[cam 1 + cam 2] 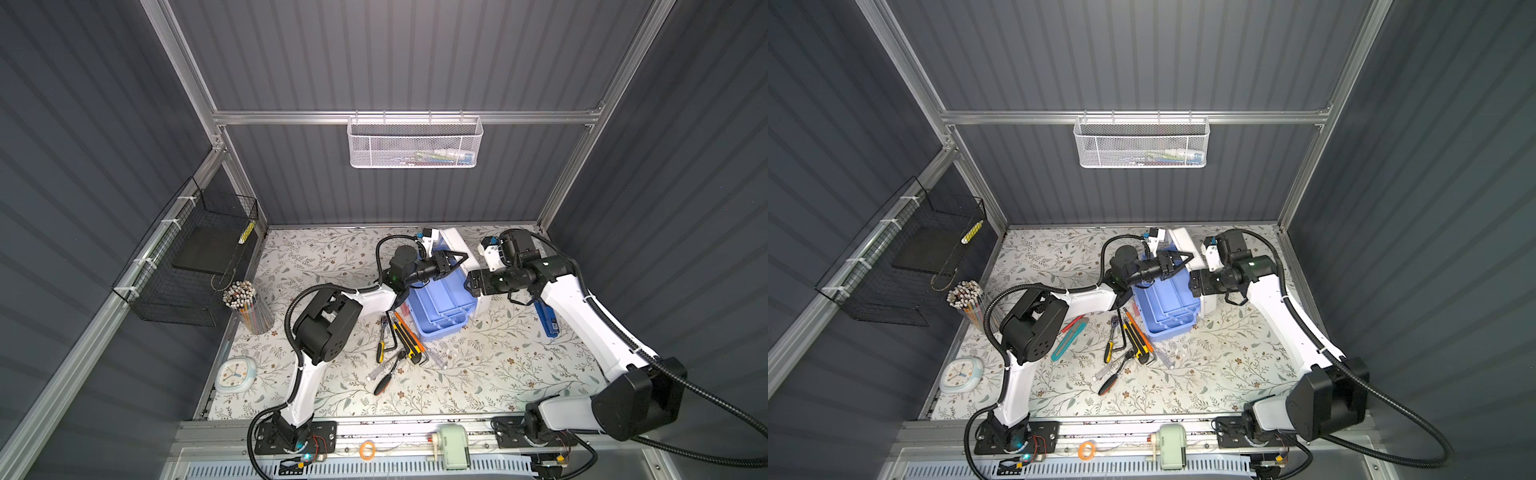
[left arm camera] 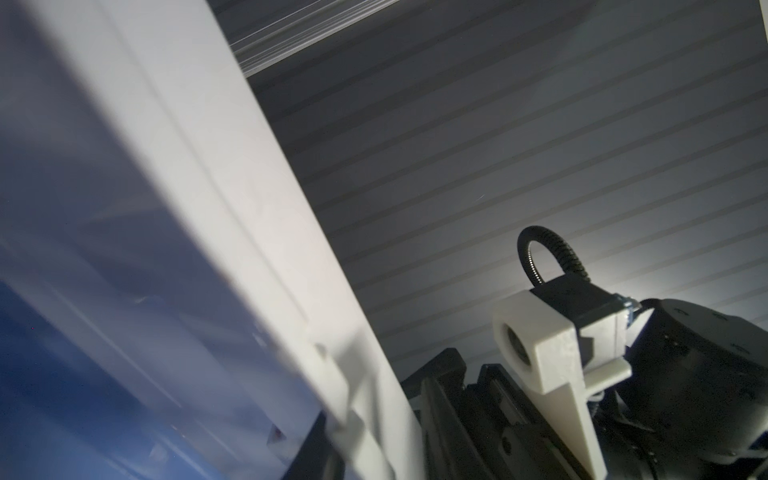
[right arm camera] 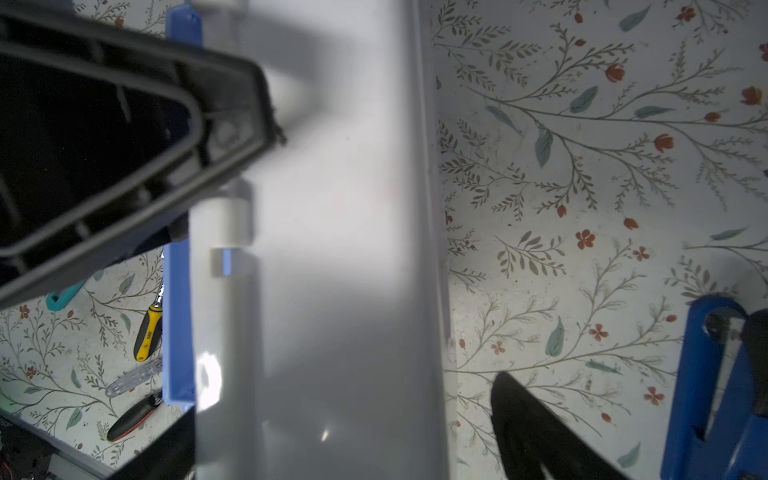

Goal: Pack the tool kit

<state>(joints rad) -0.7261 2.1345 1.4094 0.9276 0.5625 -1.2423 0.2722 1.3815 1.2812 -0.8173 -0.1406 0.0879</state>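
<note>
At the rear of the counter [image 1: 498,365], we are finding the tool kit [image 1: 440,316] open, white lid [image 1: 455,240] tipped back, trays [image 1: 436,297] apparently empty. We are judging packing barely begun, the hand tools [image 1: 401,345] lying loose in front. The right gripper [image 1: 470,283] is straddling the lid, jaws apart; the left gripper [image 1: 457,259] is hovering at the lid's edge, its jaws slightly apart.

Lid [image 2: 232,232] right up close, blurry blue box [image 2: 62,374] next to it, right arm [image 2: 685,374] just beside, ribbed grey wall [image 2: 498,124] behind.
</note>
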